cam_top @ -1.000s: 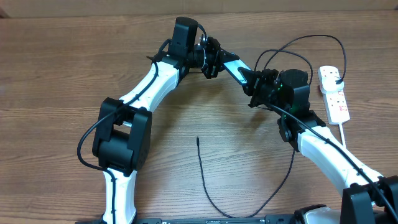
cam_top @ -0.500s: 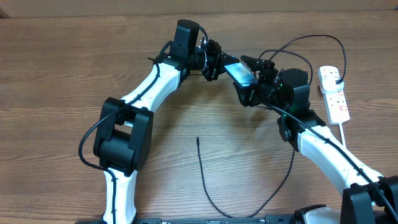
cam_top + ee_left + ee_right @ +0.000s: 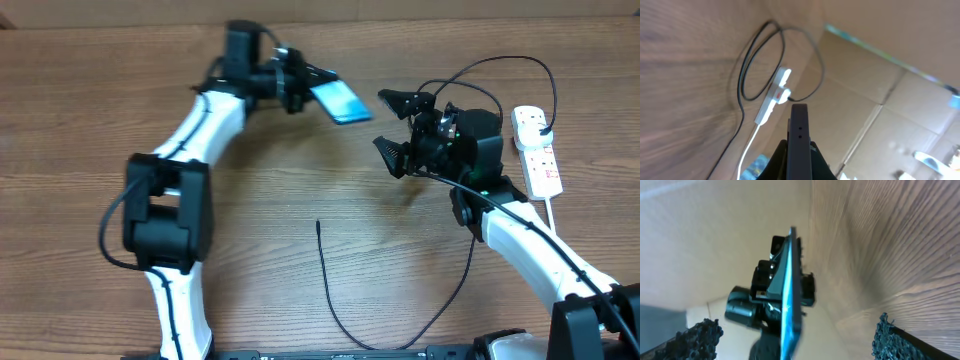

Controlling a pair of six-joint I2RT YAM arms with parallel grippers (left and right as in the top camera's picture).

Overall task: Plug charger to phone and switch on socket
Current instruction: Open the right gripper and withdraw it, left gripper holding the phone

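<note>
The phone (image 3: 342, 101), its screen lit cyan, hangs above the table at the back with my left gripper (image 3: 312, 86) shut on one end. In the left wrist view its dark edge (image 3: 799, 132) stands up between the shut left gripper (image 3: 799, 152). My right gripper (image 3: 394, 126) is wide open just right of the phone, apart from it. In the right wrist view the phone (image 3: 790, 292) shows edge-on ahead of the open right gripper (image 3: 795, 330). The charger's tip (image 3: 318, 224) lies loose on the table in front. The white socket (image 3: 537, 150) lies at the far right.
The black charger cable (image 3: 345, 330) curves along the front, and more of it loops (image 3: 500, 62) toward the socket's plug. A thick white cord (image 3: 553, 215) leaves the socket toward me. Cardboard walls (image 3: 875, 65) stand behind the table.
My right gripper has opened and let go of the phone. The left arm has swung left and back, carrying the phone away from the right gripper.
</note>
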